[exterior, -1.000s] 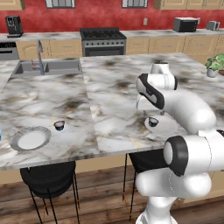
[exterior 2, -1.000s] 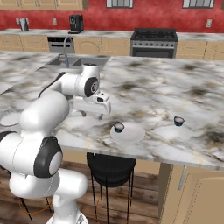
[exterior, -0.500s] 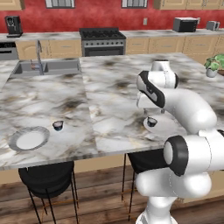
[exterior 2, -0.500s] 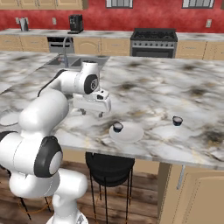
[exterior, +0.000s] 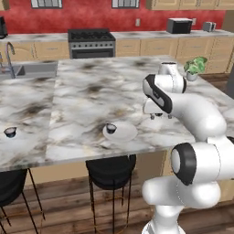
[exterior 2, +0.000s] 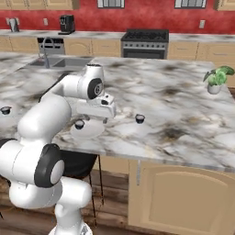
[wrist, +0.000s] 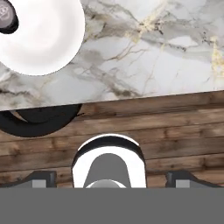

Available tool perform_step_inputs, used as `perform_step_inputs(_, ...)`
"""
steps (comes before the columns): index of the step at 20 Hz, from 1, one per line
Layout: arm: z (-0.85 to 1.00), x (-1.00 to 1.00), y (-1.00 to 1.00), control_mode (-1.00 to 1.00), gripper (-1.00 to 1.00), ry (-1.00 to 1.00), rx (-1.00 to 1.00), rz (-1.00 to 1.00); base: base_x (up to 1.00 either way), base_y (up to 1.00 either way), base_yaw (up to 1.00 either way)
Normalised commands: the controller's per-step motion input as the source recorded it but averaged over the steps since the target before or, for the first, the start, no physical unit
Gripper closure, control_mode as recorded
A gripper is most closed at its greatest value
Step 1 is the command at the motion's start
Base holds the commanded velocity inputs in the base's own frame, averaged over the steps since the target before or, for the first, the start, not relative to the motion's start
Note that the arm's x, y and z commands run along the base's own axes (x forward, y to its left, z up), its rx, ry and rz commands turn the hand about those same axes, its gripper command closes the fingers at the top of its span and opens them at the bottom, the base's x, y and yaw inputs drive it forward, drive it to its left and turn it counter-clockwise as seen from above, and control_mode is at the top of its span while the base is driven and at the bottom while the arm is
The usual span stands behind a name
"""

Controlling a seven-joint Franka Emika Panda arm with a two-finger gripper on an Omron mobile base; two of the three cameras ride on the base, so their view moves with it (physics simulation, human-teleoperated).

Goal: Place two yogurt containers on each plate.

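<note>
A white plate [exterior: 123, 133] lies near the counter's front edge with one dark yogurt container [exterior: 110, 128] on its left part. My gripper [exterior: 161, 117] hangs open and empty just right of the plate, high above the floor in front of the counter. From the right base, the gripper [exterior 2: 97, 120] is above the plate [exterior 2: 89, 131] and its cup [exterior 2: 79, 124]. A second cup [exterior 2: 139, 119] stands on bare marble to the right. A third cup [exterior: 10, 132] sits far left. In the hand view, the plate [wrist: 43, 37] and cup [wrist: 6, 17] are at the upper left and the fingertips [wrist: 41, 178] are wide apart.
A potted plant [exterior: 194, 67] stands at the counter's far right corner. A sink [exterior 2: 59, 62] is set in at the back left. Black stools [exterior: 109, 171] stand under the front edge, one to the left of the hand [wrist: 39, 120].
Both base views have slid along the counter to the right, so the camera moved: the plate and cups now sit further left in the picture. The gripper stays open.
</note>
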Motion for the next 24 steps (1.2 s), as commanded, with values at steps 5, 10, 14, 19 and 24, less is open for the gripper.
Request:
perform_step_inputs(5,0.00,0.00,0.00,1.00,-1.00,0.00,0.00,0.00,0.11,-0.72,0.00)
perform_step_inputs(10,0.00,0.00,0.00,1.00,-1.00,0.00,0.00,0.00,0.45,-0.26,0.00)
perform_step_inputs(14,0.00,0.00,0.00,1.00,-1.00,0.00,0.00,0.00,0.61,-0.14,0.00)
perform_step_inputs(19,0.00,0.00,0.00,1.00,-1.00,0.00,0.00,0.00,0.52,-0.17,0.00)
perform_step_inputs(24,0.00,0.00,0.00,1.00,-1.00,0.00,0.00,0.00,0.29,-0.17,0.00)
